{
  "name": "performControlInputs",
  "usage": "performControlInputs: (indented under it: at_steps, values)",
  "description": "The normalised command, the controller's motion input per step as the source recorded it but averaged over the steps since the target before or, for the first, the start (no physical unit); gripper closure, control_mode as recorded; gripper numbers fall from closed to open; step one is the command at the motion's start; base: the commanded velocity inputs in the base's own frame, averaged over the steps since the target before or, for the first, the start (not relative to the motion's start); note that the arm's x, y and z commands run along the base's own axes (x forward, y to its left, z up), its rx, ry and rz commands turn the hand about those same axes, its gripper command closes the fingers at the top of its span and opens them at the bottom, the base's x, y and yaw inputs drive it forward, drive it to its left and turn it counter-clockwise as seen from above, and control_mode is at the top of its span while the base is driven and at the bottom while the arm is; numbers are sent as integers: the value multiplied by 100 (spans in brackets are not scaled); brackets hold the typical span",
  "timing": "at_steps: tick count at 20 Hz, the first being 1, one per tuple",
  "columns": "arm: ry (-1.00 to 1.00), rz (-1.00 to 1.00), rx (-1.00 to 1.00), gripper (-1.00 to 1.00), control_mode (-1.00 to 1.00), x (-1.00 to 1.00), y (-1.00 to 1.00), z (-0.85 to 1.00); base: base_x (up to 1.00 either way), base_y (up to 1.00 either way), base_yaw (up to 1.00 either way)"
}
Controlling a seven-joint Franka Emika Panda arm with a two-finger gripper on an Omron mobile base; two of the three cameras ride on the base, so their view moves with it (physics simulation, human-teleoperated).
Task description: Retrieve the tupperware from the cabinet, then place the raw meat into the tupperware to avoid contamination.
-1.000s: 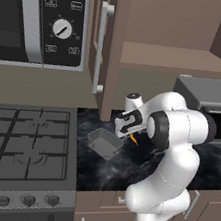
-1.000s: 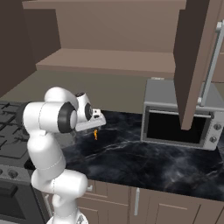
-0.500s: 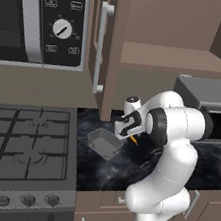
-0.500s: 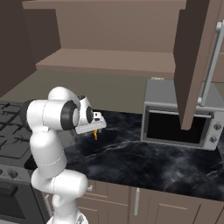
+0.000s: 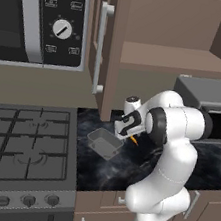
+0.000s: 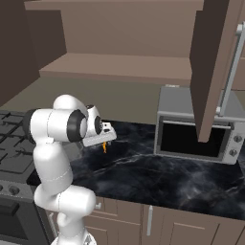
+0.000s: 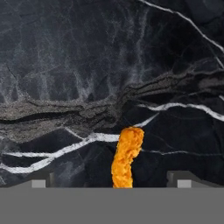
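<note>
The raw meat (image 7: 127, 157) is a small orange sliver lying on the black marble counter (image 7: 87, 65). It sits between my two fingertips (image 7: 41, 181), slightly right of centre. My gripper (image 7: 111, 183) is open and points down just above it, holding nothing. From the base, the gripper (image 5: 131, 135) hovers over the raw meat (image 5: 134, 140), and the translucent grey tupperware (image 5: 105, 143) stands empty on the counter just to the left. The gripper (image 6: 103, 142) and raw meat (image 6: 104, 147) also appear from the right side. The cabinet (image 5: 176, 59) above stands open with a bare wooden shelf (image 6: 119, 67).
An open cabinet door (image 5: 105, 46) hangs above and behind the tub; another door (image 6: 215, 72) hangs at the right. A grey toaster oven (image 6: 196, 129) stands on the counter to the right. A gas stove (image 5: 21, 144) lies left, with a microwave (image 5: 41, 15) above it.
The hand has sunk a little toward the raw meat. The jaws stayed open, and the tupperware and meat have not moved.
</note>
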Motion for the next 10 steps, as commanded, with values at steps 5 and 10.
performControlInputs:
  at_steps: [5, 10]
  values:
    - [1, 0, 2, -100, -100, 6, -14, -17, 0, 0, 0]
    - [5, 0, 4, -100, -100, 8, -24, -28, 0, 0, 0]
